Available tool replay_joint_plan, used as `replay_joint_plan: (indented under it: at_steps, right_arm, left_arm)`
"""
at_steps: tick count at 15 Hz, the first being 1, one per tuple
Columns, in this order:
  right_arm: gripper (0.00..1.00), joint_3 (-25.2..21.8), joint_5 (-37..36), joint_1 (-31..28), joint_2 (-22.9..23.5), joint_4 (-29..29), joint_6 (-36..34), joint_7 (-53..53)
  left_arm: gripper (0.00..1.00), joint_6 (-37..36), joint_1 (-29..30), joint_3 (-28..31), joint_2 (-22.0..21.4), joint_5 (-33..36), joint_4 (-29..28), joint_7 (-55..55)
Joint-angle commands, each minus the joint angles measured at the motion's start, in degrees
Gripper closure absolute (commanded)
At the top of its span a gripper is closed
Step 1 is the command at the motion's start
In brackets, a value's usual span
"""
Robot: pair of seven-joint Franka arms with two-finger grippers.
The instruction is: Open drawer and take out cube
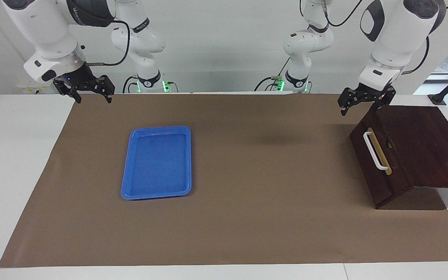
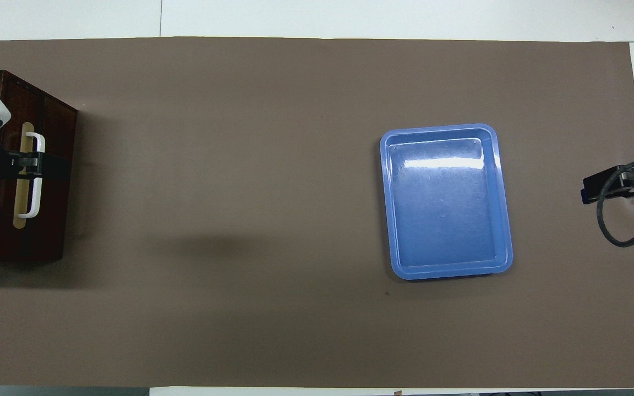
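Note:
The dark brown wooden box stands at the left arm's end of the table. Its drawer (image 1: pixel 371 177) is shut, with the white bar handle (image 1: pixel 375 152) and brass strip on its front; it also shows in the overhead view (image 2: pixel 53 225) with the handle (image 2: pixel 35 190). The yellow cube is hidden. My left gripper (image 1: pixel 363 107) is open in the air over the box's top edge above the handle, apart from it; in the overhead view the left gripper (image 2: pixel 47 166) covers the handle's upper part. My right gripper (image 1: pixel 90 94) is open and waits over the table's edge at the right arm's end; the overhead view shows the right gripper (image 2: pixel 589 192) too.
A blue plastic tray (image 1: pixel 127 171) lies empty on the brown mat toward the right arm's end, also in the overhead view (image 2: pixel 387 198). Bare mat stretches between the tray and the box.

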Motion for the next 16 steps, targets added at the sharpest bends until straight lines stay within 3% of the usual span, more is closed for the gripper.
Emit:
replay_joint_plan:
  at_steps: [1, 3, 7, 16]
  right_arm:
    - [0.0, 0.4, 0.21, -0.42, -0.41, -0.04, -0.08, 0.56]
    - [0.0, 0.4, 0.21, -0.42, -0.5, -0.04, -0.08, 0.56]
    - [0.0, 0.4, 0.21, -0.42, -0.41, -0.04, -0.26, 0.56]
    - [0.0, 0.49, 0.74, -0.33, -0.5, -0.22, -0.35, 0.38]
  left_arm:
    - [0.0, 6.83, 0.86, 0.26, 3.97, 2.86, -1.83, 0.6]
    - [0.0, 11.39, 2.09, 0.26, 5.91, 3.82, -4.45, 0.33]
    - [0.0, 17.91, 2.71, 0.44, 11.01, 12.69, -6.49, 0.33]
    - [0.0, 25.64, 5.26, 0.53, 10.67, 12.89, -13.95, 0.33]
